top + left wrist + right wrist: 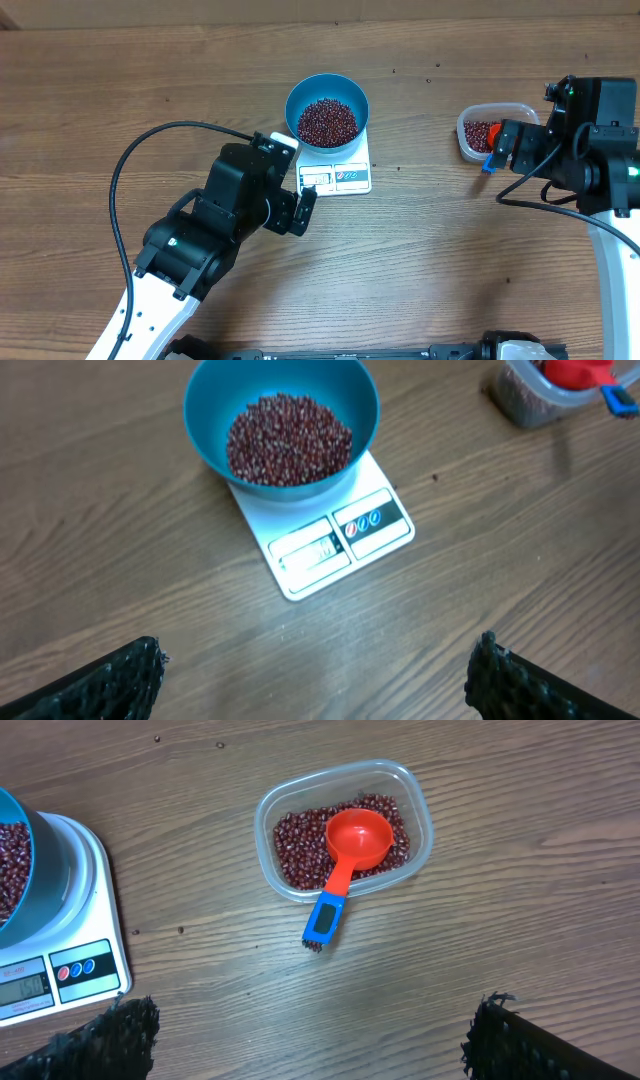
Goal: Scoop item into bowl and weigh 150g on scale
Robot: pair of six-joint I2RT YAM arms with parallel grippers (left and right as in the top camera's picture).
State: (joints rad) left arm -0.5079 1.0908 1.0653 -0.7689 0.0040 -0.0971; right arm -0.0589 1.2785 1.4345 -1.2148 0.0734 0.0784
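Digits on scale [262,512] display unreadable, blue bowl [204,422] w/ beans [290,440] atop.

Blue bowl [327,110], red-brown beans [327,121], white scale [352,176]; red scoop [357,841], blue handle.

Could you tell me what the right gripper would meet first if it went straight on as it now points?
Probably the scoop, its blue handle jutting from the clear tub, straight ahead of the right gripper and its open jaws. Depth is unclear; the table just short of it is possible.
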